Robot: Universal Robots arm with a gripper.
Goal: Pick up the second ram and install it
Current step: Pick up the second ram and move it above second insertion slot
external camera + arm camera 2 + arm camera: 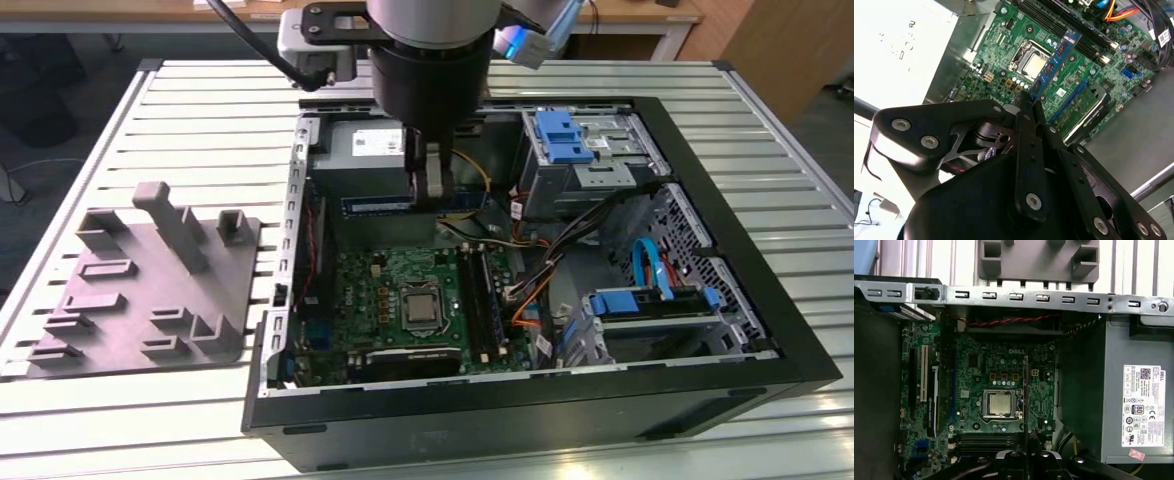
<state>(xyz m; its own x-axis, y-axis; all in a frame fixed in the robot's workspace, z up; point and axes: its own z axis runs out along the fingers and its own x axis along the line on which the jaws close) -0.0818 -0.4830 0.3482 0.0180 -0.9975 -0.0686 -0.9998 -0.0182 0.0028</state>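
Note:
The second ram [380, 206] is a thin dark-blue strip held level above the open computer case, over the back of the green motherboard [380, 290]. My gripper [427, 195] hangs straight down from the arm and is shut on the strip near its middle. In the second wrist view the ram [1056, 60] sticks out from between the closed fingers [1030, 107], above the square silver chip [1035, 64]. In the first wrist view the ram [1025, 390] appears edge-on as a thin line rising from the gripper [1025, 456]. The long black memory slots [481, 300] lie beside the chip.
A grey plastic fixture [147, 290] with upright blocks stands on the slatted table at the exterior view's left. Inside the case [534, 395] are a grey power supply [360, 150], blue drive brackets [567, 140] and orange and black cables [534, 290].

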